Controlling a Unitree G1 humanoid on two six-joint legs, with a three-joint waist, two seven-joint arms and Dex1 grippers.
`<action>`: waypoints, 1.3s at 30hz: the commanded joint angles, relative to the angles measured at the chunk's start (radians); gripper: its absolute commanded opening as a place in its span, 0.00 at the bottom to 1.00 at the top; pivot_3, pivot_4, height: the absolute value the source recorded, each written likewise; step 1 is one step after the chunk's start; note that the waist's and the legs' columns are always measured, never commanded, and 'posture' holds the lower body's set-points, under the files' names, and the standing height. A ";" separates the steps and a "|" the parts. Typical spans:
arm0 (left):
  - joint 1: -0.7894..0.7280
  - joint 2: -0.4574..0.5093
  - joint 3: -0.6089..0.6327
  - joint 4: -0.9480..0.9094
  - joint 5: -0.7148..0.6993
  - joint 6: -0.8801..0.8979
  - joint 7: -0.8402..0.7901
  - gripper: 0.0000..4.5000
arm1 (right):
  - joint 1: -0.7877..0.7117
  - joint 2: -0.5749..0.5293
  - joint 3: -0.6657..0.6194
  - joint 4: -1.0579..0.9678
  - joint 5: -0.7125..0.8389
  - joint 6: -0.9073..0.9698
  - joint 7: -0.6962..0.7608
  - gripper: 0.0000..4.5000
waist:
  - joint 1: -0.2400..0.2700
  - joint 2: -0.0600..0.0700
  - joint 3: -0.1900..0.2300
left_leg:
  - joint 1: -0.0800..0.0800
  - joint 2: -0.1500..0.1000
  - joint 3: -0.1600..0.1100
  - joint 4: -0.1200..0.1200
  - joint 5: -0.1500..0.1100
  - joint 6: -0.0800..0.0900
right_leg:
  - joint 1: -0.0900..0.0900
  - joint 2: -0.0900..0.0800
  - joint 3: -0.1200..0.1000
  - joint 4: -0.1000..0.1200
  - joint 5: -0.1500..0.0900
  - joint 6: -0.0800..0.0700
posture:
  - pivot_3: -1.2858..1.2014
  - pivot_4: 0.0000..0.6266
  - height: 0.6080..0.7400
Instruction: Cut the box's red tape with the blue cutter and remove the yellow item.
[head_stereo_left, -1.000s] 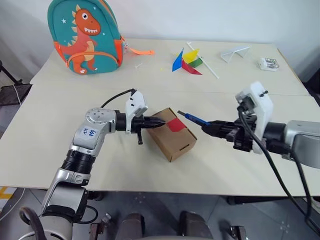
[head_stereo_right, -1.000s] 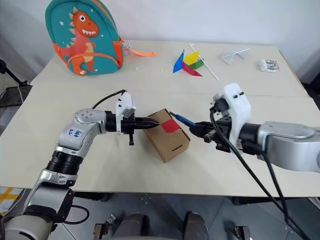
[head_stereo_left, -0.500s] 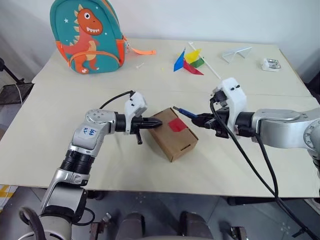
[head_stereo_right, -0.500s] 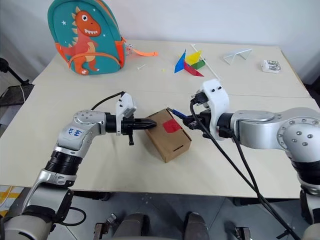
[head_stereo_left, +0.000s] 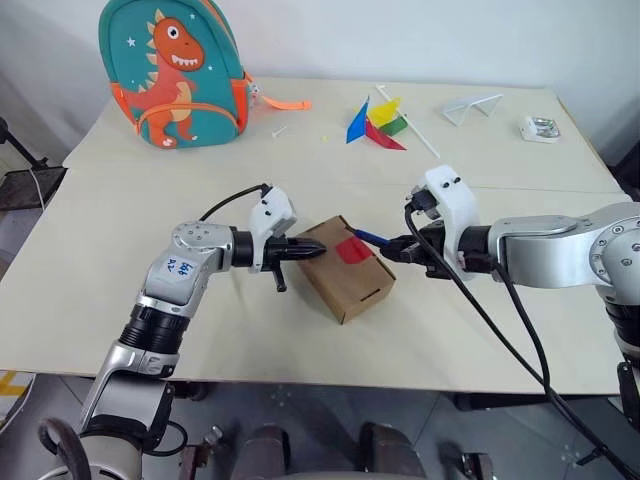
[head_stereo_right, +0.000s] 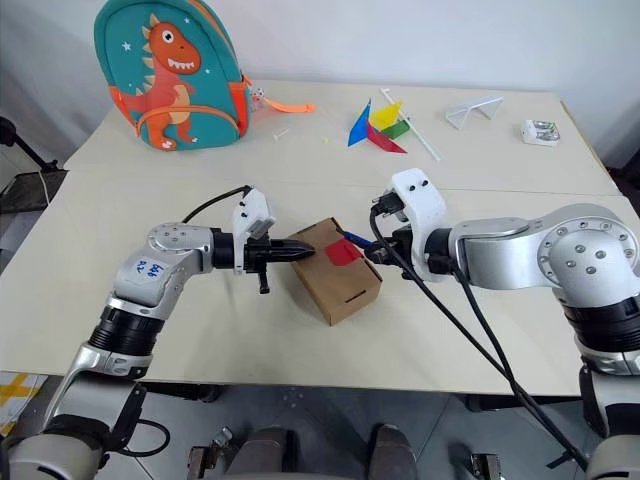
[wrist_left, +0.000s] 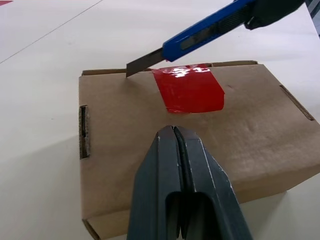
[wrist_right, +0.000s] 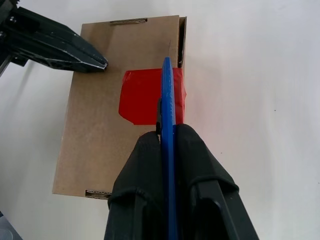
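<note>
The brown cardboard box lies closed at the table's middle with the red tape across its top seam. My left gripper is shut, and its tips press on the box's top near its left end. My right gripper is shut on the blue cutter. The cutter's blade is out and its tip rests at the box's top edge, just beside the tape. From the right wrist, the cutter lies across the tape. The yellow item is in plain view.
A dinosaur backpack stands at the far left of the table. A multicoloured pinwheel, a white folded piece and a small shiny object lie along the back right. Bare tabletop surrounds the box.
My right gripper has carried the cutter left toward the box, so its blade now reaches the tape's edge. The left gripper and the box have stayed put.
</note>
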 joint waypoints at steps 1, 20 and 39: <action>0.023 0.006 -0.019 -0.023 0.008 0.013 -0.004 0.00 | 0.004 0.007 -0.021 -0.007 0.021 -0.001 -0.025 0.02 | 0.000 0.000 0.000 | 0.000 0.000 0.000 0.000 0.000 0.000 | 0.000 0.000 0.000 0.000 0.000 0.000 | 0.52 0.24 1.00; 0.033 0.016 -0.023 -0.045 0.005 0.038 -0.008 0.00 | 0.002 0.049 -0.065 0.007 -0.022 -0.033 -0.019 0.02 | 0.000 0.000 0.000 | 0.000 0.000 0.000 0.000 0.000 0.000 | 0.000 0.000 0.000 0.000 0.000 0.000 | 0.52 0.24 1.00; 0.041 0.028 -0.026 -0.058 0.007 0.049 -0.012 0.00 | 0.041 0.115 -0.081 0.006 -0.090 -0.010 -0.011 0.02 | -0.001 0.000 0.000 | 0.000 0.000 0.000 0.000 0.000 0.000 | 0.000 0.000 0.000 0.000 0.000 0.000 | 0.52 0.24 1.00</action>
